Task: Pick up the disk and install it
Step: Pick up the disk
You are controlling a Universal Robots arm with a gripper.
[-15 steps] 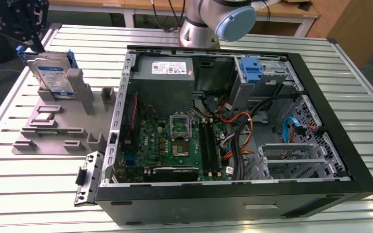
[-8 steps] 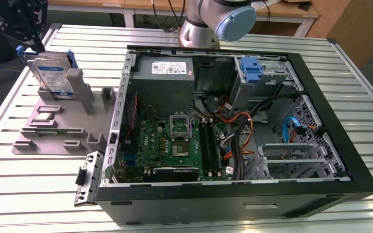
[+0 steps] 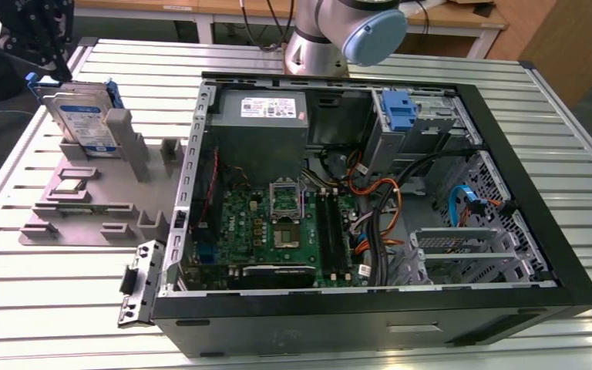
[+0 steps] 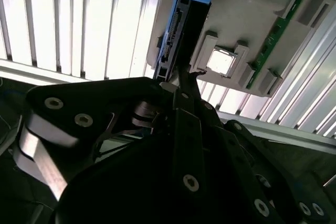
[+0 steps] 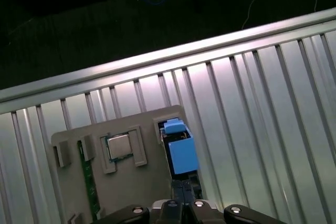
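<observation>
your gripper [image 3: 52, 68] hangs right at the top edge of the disk [image 3: 78, 116], which stands upright in a slot of the grey holder [image 3: 70, 231], beside the open computer case [image 3: 378, 304]. standing on edge, the disk likely offers a grasp from above. you cannot tell how the jaws stand.

The flat metal disk [image 3: 78, 119] is silver with a white-and-blue label, framed in blue plastic. The moulded plastic holder [image 3: 80, 220] is plain grey, the ribbed metal worktop [image 3: 49, 308] striped silver-white, the gripper [image 3: 52, 68] black, the computer's circuit board [image 3: 265, 227] green.
</observation>
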